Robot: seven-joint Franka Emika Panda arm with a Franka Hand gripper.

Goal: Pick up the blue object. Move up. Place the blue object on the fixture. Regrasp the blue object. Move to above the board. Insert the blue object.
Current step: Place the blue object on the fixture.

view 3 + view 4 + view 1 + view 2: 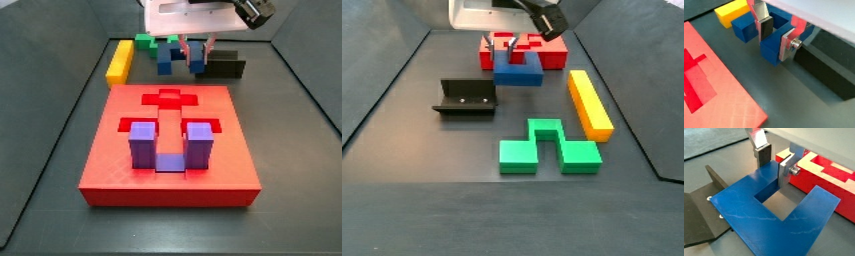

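Observation:
The blue object (771, 228) is a dark blue U-shaped block. It is held above the dark floor just beyond the board's far edge in a side view (163, 58). My gripper (775, 47) is over it. One dark pad stands inside the notch and the silver finger (787, 44) presses the outer face, so the jaws are shut on one prong. The other prong (744, 27) is free. The fixture (465, 97), a small dark holder, sits a short way from the block. The red board (167, 150) fills the middle of the floor.
A purple U-shaped block (166, 140) stands in the board's near cutout, and the cross-shaped recess (167, 98) is open. A long yellow bar (588, 103) lies beside the board. A green block (547, 147) lies apart on the floor. Grey walls ring the floor.

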